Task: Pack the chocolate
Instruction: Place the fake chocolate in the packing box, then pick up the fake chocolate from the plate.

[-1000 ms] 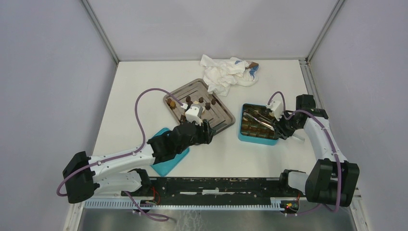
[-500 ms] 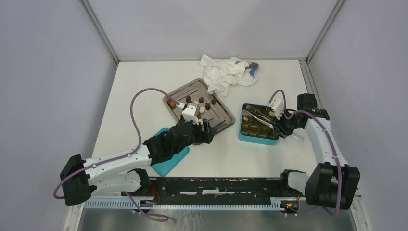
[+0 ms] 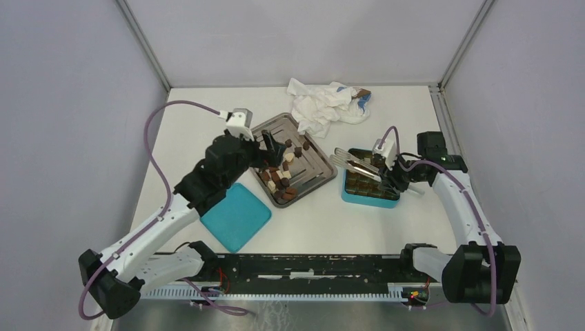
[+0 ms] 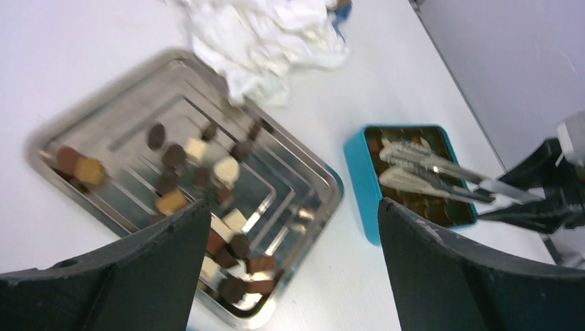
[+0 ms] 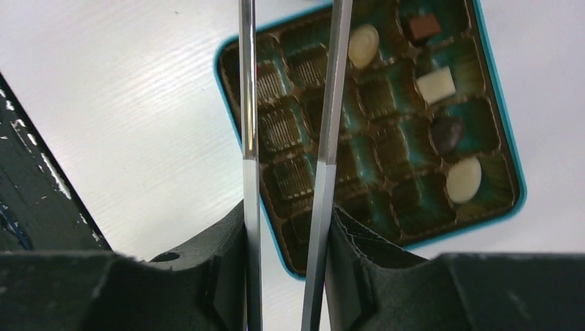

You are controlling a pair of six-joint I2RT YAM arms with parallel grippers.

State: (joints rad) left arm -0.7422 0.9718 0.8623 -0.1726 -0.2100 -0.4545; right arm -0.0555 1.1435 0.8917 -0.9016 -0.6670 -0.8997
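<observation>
A: How is the left gripper [image 4: 291, 207]?
B: Spread wide and empty, above the metal tray [image 4: 131, 103] where most of the chocolate [image 4: 227, 169] lies loose.
A: And the right gripper [image 5: 288, 217]?
B: Pinching the tongs [image 5: 336, 69], their blades apart over the teal box [image 4: 360, 183]; a few pieces sit in its cells.

I'm looking at a white table [image 3: 407, 114] enclosed by plain pale-grey walls [image 3: 62, 103]. Aluminium posts [image 3: 145, 45] mark the far corners, and the light is even.
</observation>
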